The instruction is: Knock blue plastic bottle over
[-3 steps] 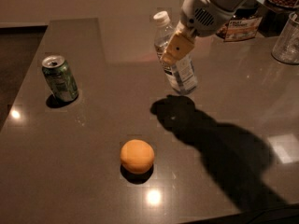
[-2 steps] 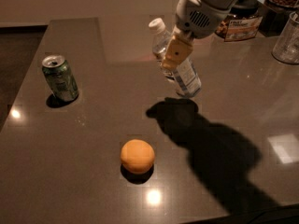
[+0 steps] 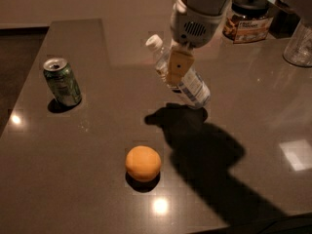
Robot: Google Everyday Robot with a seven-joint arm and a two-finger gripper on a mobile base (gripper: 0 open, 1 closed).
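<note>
The blue plastic bottle [image 3: 187, 84] is a clear bottle with a white cap and a blue-and-white label. It leans steeply to the left, cap up-left, base near the table's middle. My gripper [image 3: 175, 67] hangs from the arm at the top and is pressed against the bottle's upper half, with one tan finger [image 3: 176, 66] in front of it.
A green soda can [image 3: 62, 81] stands at the left. An orange [image 3: 143, 163] lies in front. A dark-lidded glass jar [image 3: 248, 18] and a clear glass [image 3: 299, 44] stand at the back right. The table's front edge runs along the bottom.
The gripper has moved left and the bottle has tipped further over to the left, from nearly upright to a steep lean.
</note>
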